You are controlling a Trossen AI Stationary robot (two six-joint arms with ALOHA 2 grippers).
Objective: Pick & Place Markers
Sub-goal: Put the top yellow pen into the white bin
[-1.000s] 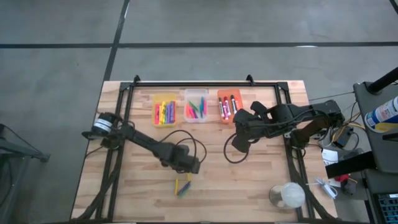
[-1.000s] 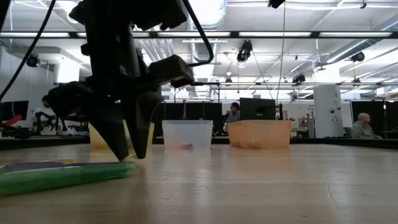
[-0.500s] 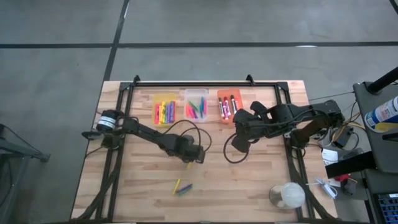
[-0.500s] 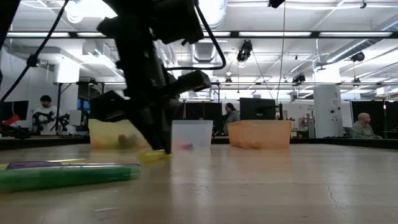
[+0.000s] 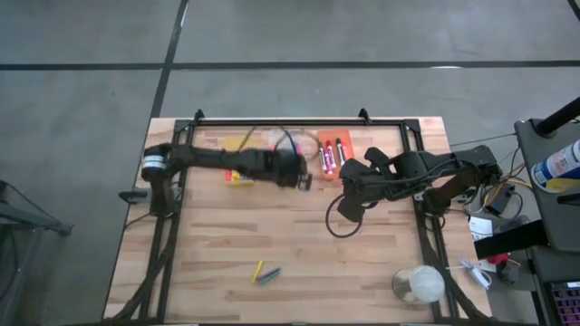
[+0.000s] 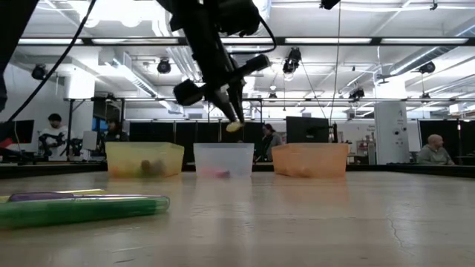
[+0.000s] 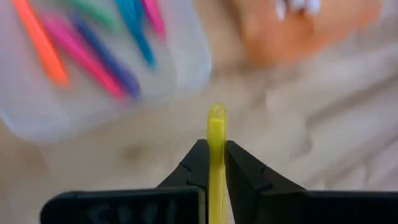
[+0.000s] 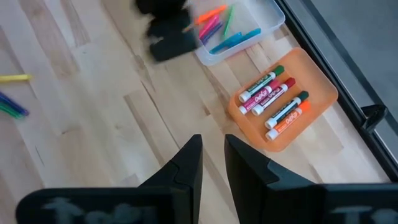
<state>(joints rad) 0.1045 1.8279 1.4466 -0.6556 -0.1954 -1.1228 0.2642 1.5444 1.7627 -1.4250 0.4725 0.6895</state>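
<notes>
Marker in yellow (image 7: 216,163), held by the left gripper (image 7: 211,163) above the bins.

We see the fingers (image 7: 196,167) pressed on both its sides, near the clear bin (image 8: 239,32) of pink, blue and orange markers. The white markers (image 8: 277,102) in the orange bin (image 8: 323,93) carry printing too small to read. The right gripper (image 8: 212,162) waits over the bare table (image 5: 362,272) with a narrow gap between its fingers, holding nothing. Three markers (image 5: 265,273) lie at the table's near edge.

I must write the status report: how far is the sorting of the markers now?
Done: markers already lie in the yellow bin, clear bin and orange bin. In hand: the left gripper carries a yellow marker near the bins. Left: a few markers on the table. The right gripper waits, empty.
</notes>
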